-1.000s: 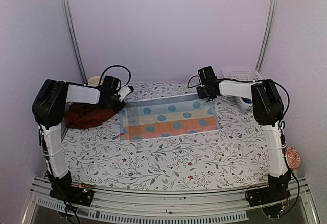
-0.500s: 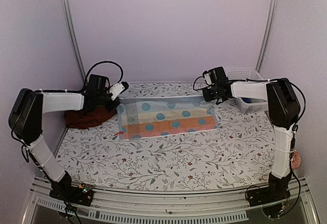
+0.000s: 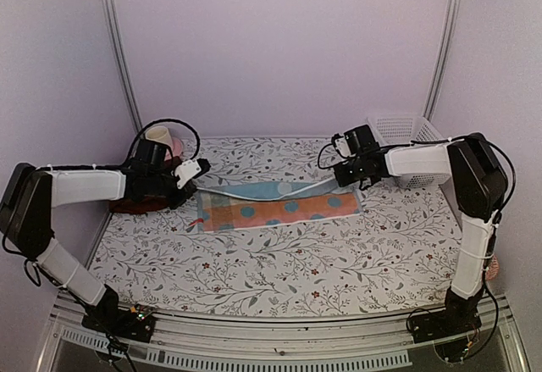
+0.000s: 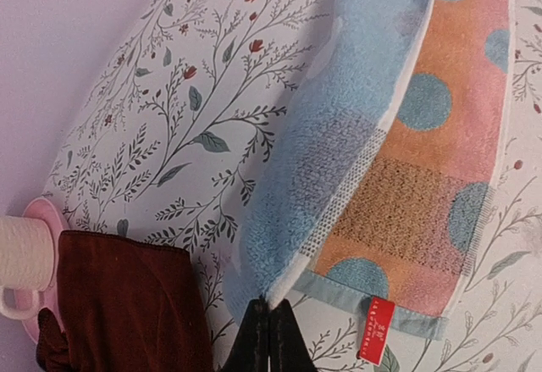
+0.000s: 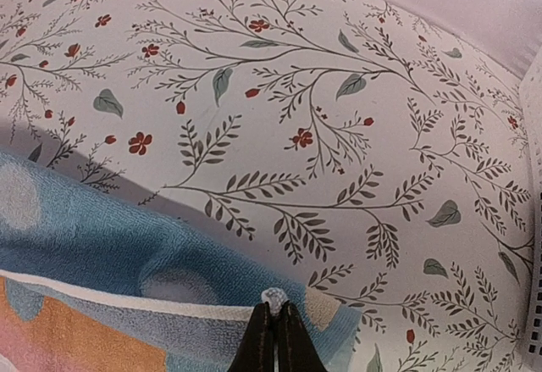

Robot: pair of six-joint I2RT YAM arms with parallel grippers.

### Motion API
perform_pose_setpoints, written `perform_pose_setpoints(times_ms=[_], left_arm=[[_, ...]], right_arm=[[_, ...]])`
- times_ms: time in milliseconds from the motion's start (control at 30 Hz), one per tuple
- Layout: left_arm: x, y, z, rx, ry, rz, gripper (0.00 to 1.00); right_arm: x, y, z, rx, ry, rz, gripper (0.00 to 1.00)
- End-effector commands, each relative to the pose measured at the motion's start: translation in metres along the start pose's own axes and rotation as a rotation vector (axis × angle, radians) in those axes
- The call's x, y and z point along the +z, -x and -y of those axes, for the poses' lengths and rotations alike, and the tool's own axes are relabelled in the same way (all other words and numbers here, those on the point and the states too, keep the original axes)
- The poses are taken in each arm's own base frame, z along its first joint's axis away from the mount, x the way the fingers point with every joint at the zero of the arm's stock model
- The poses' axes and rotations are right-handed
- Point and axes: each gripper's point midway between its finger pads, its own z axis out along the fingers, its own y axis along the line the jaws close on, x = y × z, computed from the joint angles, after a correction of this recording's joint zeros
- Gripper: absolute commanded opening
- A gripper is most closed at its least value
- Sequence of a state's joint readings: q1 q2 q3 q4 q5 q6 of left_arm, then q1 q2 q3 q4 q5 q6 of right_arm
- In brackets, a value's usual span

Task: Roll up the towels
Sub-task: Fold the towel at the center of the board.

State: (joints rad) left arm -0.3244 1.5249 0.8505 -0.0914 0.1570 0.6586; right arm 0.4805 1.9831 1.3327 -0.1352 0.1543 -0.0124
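The light-blue towel [image 3: 288, 211] is spread across the middle of the flowered table cover [image 3: 279, 270], with its far edge lifted and drawn over toward 6 o'clock. Its left corner is pinched between the closed fingers of the left gripper [image 4: 269, 323], and its right corner is pinched by the closed right gripper [image 5: 273, 311]. The maroon towel [image 4: 127, 304] is bunched at 9 o'clock of the blue one, beside a cup [image 4: 24, 262].

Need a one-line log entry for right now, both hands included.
dotted towel: far edge doubled over | left hand: shut on its left corner | right hand: shut on its right corner | maroon towel: bunched at left, unrolled
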Motion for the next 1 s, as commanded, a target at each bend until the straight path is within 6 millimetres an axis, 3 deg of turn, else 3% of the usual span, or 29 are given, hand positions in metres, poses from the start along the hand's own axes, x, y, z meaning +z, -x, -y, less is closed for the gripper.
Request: perform_pose_setpoints(times_ms=[0, 133, 300, 433, 700, 967], left_arm=[[-0.013, 0.005, 0.019, 0.012, -0.078, 0.041, 0.0], [-0.018, 0.003, 0.027, 0.01, -0.108, 0.044, 0.0], [-0.02, -0.001, 0.034, 0.008, -0.135, 0.023, 0.0], [-0.019, -0.008, 0.039, 0.008, -0.145, 0.007, 0.0], [-0.017, -0.019, 0.065, 0.031, -0.225, -0.012, 0.0], [-0.014, -0.031, 0.088, 0.048, -0.315, -0.042, 0.0]], right_arm=[[-0.023, 0.01, -0.001, 0.038, -0.006, 0.037, 0.04], [-0.035, 0.006, 0.007, 0.056, -0.044, 0.043, 0.03], [-0.057, 0.015, 0.017, 0.07, -0.078, 0.083, 0.03], [-0.062, 0.003, 0.018, 0.065, -0.08, 0.068, 0.03], [-0.044, -0.032, 0.007, 0.044, -0.035, -0.023, 0.03], [-0.039, -0.045, 0.006, 0.047, -0.038, -0.047, 0.03]])
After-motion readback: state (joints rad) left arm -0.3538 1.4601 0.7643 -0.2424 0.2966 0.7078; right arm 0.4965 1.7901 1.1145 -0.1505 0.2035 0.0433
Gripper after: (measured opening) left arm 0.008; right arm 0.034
